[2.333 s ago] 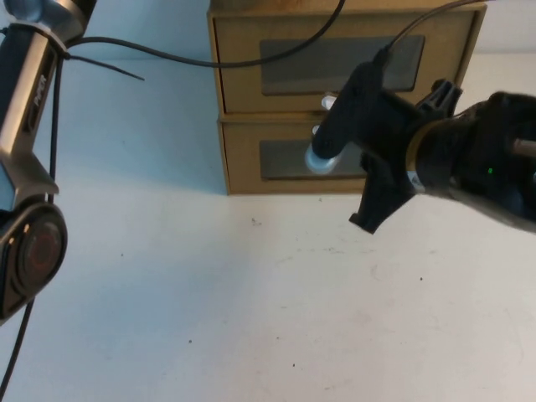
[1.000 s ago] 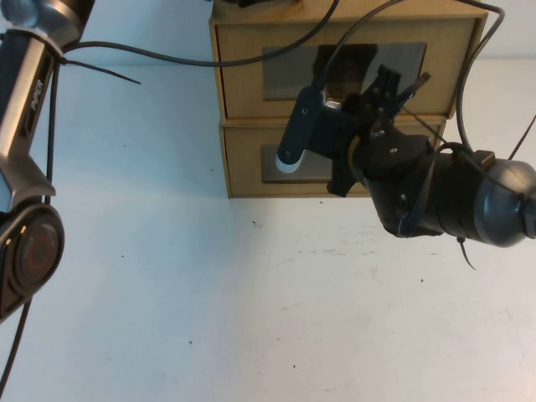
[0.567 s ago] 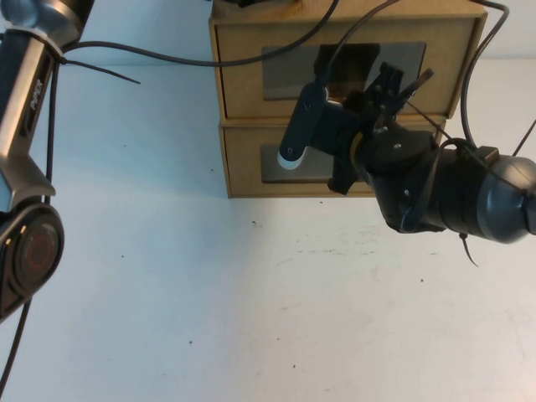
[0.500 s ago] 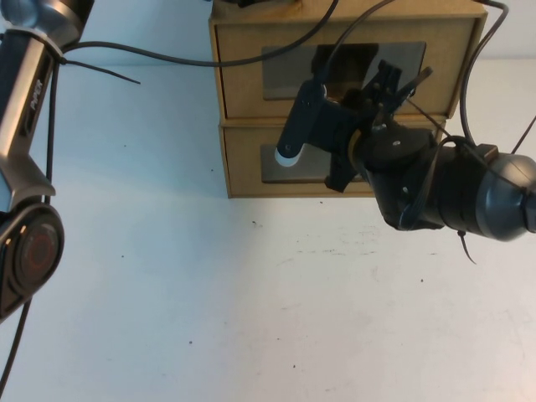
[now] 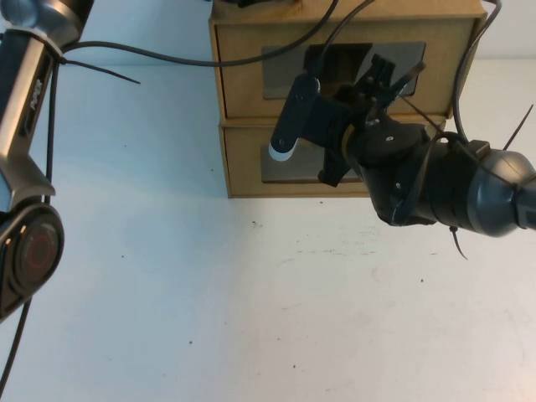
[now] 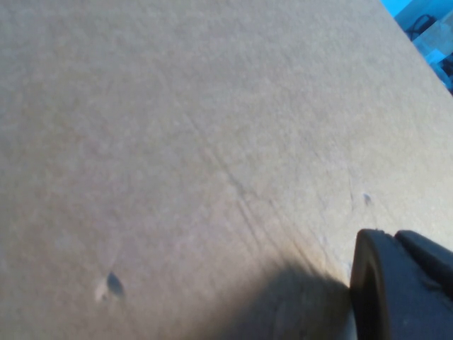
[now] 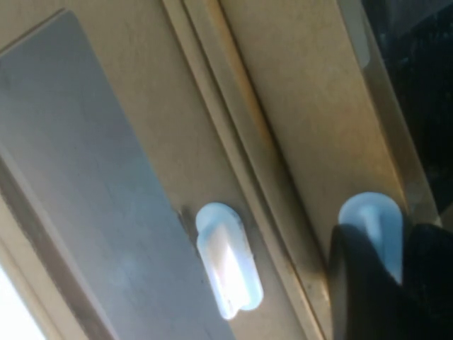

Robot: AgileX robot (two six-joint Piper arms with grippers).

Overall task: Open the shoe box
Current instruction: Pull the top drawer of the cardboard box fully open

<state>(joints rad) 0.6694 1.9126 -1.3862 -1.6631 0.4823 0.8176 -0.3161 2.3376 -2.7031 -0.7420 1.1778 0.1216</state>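
Upper shoe box [image 5: 243,59] cropped by the high view's top edge; right end effector [image 5: 303,163] masks part of both fronts and both handles [image 7: 368,212]. Left end effector [image 6: 403,283] cut off at the edge.

At upper centre of the high view, the upper shoe box [image 5: 243,67] lies on the lower shoe box [image 5: 243,163], both on the table [image 5: 251,301]; the right gripper [image 5: 306,163] is before them, the left gripper [image 6: 400,287] just above a cardboard surface [image 6: 177,142]

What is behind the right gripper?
The right gripper fronts two stacked shoe boxes, at one white handle; another handle sits free. It covers part of their grey windows. The left gripper is over cardboard.
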